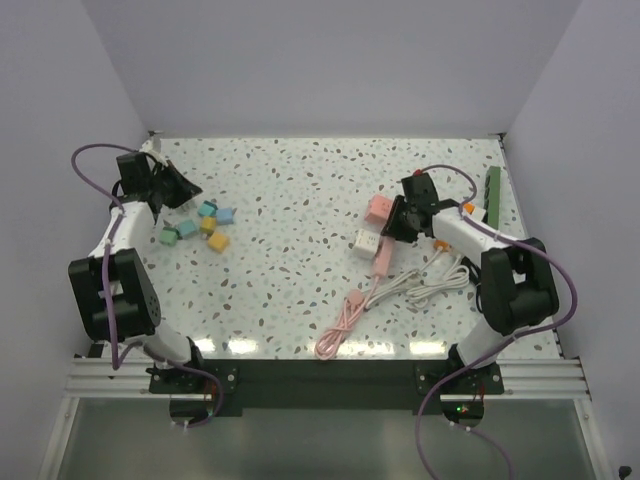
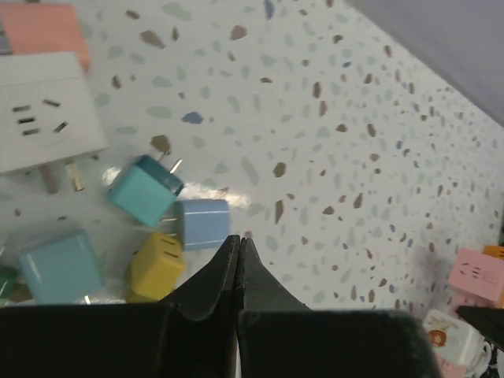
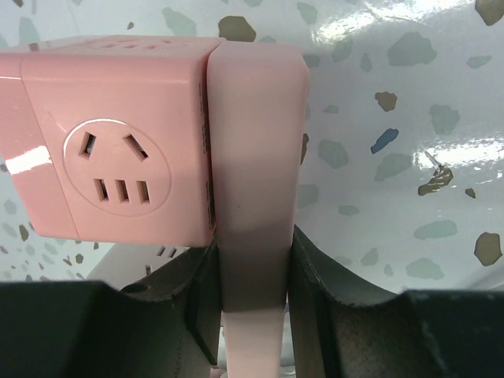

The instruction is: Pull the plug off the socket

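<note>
A pink cube plug (image 1: 377, 209) lies right of the table's middle, with a pale pink flat socket strip seated against its side. The right wrist view shows the socket (image 3: 110, 142) and the plug (image 3: 256, 157) pressed flush together. My right gripper (image 3: 252, 260) is shut on the socket strip's body, one finger on each side; in the top view it (image 1: 400, 222) sits just right of the plug. My left gripper (image 1: 185, 190) is at the far left, shut and empty (image 2: 239, 240), above small coloured cubes.
A white cube plug (image 1: 366, 243) lies next to the pink one. The pink cable (image 1: 345, 315) and a white cable (image 1: 425, 280) trail toward the front. Blue (image 2: 203, 224), yellow (image 2: 156, 264) and teal (image 2: 144, 189) cubes sit at the left. A green strip (image 1: 493, 195) lies at the far right.
</note>
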